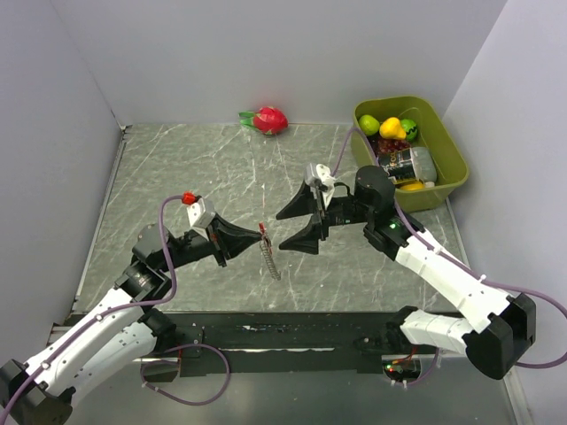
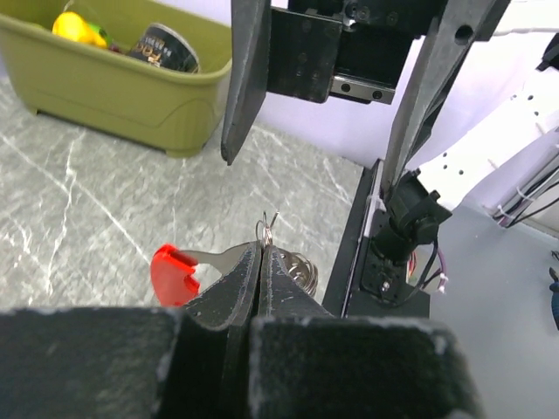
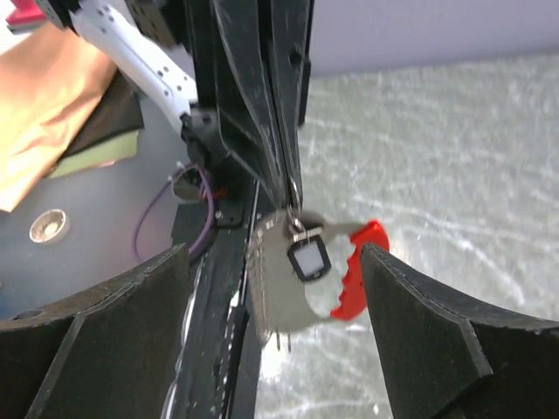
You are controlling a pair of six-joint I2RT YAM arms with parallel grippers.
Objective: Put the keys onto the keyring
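The keyring (image 1: 264, 233) is a red crescent (image 2: 174, 273) with a silvery ring and a chain (image 1: 272, 261) that hangs down toward the table. My left gripper (image 1: 255, 234) is shut on the silvery ring (image 2: 266, 226), with its jaws pressed together. In the right wrist view a small dark key (image 3: 308, 258) with a pale centre hangs from that ring, beside the red crescent (image 3: 355, 272) and a blurred silvery piece. My right gripper (image 1: 280, 230) is open. Its fingers (image 3: 437, 332) stand wide on either side of the hanging bunch, touching nothing.
A green bin (image 1: 447, 135) with fruit and a dark can sits at the back right. A red dragon fruit (image 1: 268, 119) lies against the back wall. Grey walls close in the left, back and right. A dark strip runs along the table's near edge.
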